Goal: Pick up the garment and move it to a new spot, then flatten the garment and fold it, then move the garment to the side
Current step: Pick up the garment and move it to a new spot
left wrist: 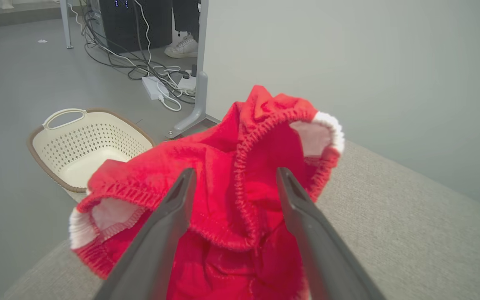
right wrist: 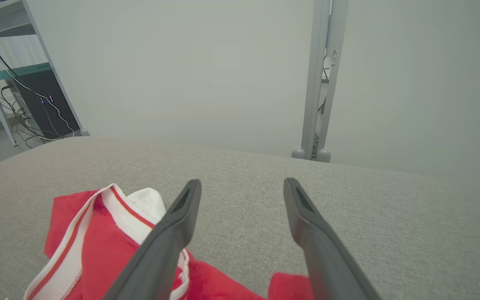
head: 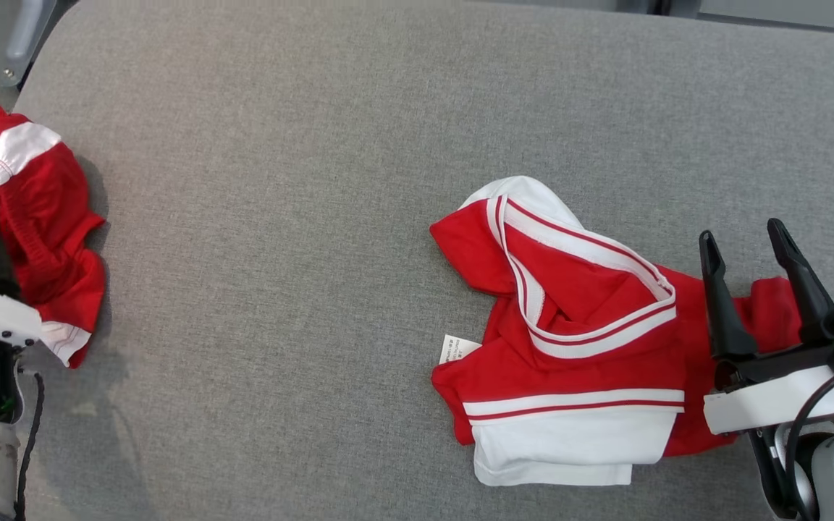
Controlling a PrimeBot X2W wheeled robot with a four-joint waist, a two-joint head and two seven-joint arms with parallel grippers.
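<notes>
The garment (head: 576, 340), a red jersey T-shirt with white striped trim and a white tag, lies crumpled on the grey table (head: 301, 181) at centre right. My right gripper (head: 741, 231) hovers open over its right edge, nothing between its fingers. In the right wrist view the garment (right wrist: 90, 241) sits low and left of the right gripper (right wrist: 242, 183). My left gripper (left wrist: 233, 173) is open at the table's left edge, its fingers (left wrist: 169, 216) spread over a second red piece (left wrist: 256, 166) with an elastic hem and white trim. That piece (head: 33, 217) is bunched at the far left.
A cream laundry basket (left wrist: 48, 137) stands on the floor beyond the table's left end, near cables and a grey leg post (left wrist: 200, 83). A person's shoe (left wrist: 181, 46) is farther back. A wide stretch of grey table separates the two red pieces.
</notes>
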